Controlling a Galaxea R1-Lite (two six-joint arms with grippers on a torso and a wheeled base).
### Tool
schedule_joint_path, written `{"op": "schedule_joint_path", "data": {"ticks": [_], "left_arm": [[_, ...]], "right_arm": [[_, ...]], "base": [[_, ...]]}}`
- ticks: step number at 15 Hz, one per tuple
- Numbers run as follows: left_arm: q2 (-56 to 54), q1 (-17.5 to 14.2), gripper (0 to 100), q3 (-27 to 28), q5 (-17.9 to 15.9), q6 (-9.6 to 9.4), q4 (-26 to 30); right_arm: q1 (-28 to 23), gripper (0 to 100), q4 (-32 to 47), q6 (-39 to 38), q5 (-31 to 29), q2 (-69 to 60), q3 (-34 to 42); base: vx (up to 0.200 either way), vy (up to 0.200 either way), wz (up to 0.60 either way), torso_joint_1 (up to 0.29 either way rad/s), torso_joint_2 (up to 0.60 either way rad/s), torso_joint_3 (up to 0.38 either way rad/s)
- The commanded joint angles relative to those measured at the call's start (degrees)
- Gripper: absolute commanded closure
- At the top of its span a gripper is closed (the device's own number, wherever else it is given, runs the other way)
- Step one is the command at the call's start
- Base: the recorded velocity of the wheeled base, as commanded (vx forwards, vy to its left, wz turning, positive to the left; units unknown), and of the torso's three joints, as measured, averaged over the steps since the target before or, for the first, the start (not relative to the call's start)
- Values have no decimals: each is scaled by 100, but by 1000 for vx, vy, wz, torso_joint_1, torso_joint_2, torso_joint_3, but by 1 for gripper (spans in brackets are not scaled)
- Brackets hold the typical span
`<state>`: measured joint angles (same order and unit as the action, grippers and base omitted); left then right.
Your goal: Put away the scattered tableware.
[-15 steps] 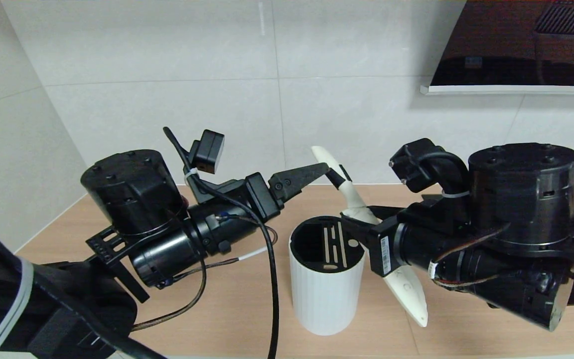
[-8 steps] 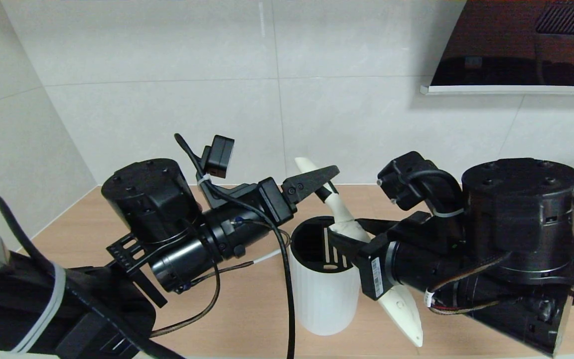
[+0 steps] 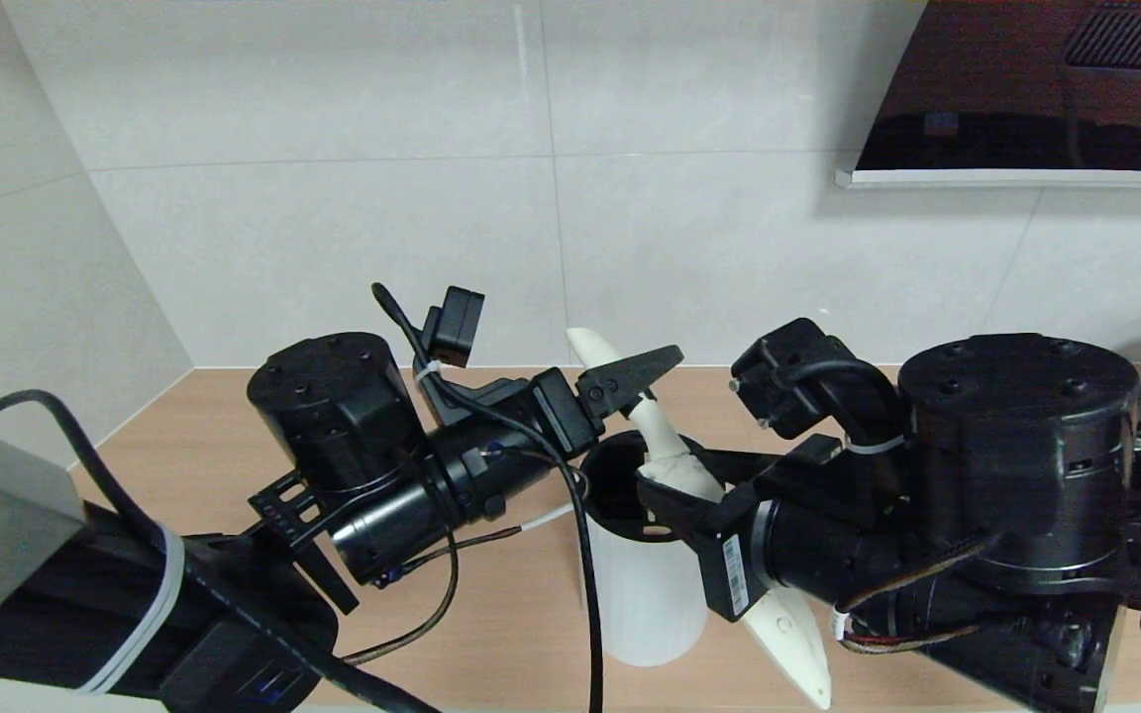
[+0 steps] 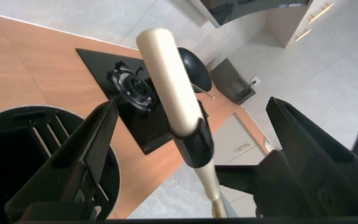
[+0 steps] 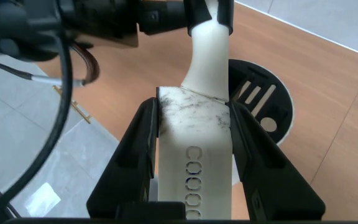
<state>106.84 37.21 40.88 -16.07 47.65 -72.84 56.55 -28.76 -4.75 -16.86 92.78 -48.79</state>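
Head view shows you a white slotted spatula (image 3: 660, 436) held in the air over the right side of the white utensil holder (image 3: 645, 604), which stands close to the front edge of the wooden worktop (image 3: 234, 426). No part of the spatula is inside the holder.

The right gripper (image 5: 194, 149) is pinching the spatula by the top of its blade, 1 finger on each long edge. That grip leaves the whole handle free. My reading is that this is on purpose: the handle is being offered to the other arm.

The left gripper (image 4: 191, 124) has its 2 fingers spread wide on either side of the handle, near the black collar. I see no contact between those fingers and the handle. This looks like the moment just before a handover, with the left side lined up to take the handle.

The spatula's long axis is tilted, neither upright nor flat. The handle end points up and toward the back wall, leaning to the robot's left. The blade tip points down and toward the front edge, to the right, and hangs outside the holder's wall. The handle crosses above the holder's black slotted insert (image 5: 263, 102).

I judge that you need the blade swung over the opening before it can drop in.
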Motion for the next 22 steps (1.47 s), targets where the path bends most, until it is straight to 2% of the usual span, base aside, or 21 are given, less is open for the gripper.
{"op": "schedule_joint_path", "data": {"ticks": [1, 14, 15, 22], "left_arm": [[30, 6, 0, 8, 42, -2, -2], [65, 50, 0, 26, 104, -28, -11], [65, 50, 100, 26, 104, -28, -11], [65, 41, 100, 26, 77, -19, -11]], "right_arm": [[23, 100, 2, 1, -2, 29, 1], [31, 100, -192, 1, -2, 117, 71], [40, 100, -244, 1, 7, 117, 80], [31, 100, -315, 1, 7, 126, 115]], "base": [[0, 0, 0, 0, 0, 0], [0, 0, 0, 0, 0, 0], [0, 0, 0, 0, 0, 0], [0, 0, 0, 0, 0, 0]]}}
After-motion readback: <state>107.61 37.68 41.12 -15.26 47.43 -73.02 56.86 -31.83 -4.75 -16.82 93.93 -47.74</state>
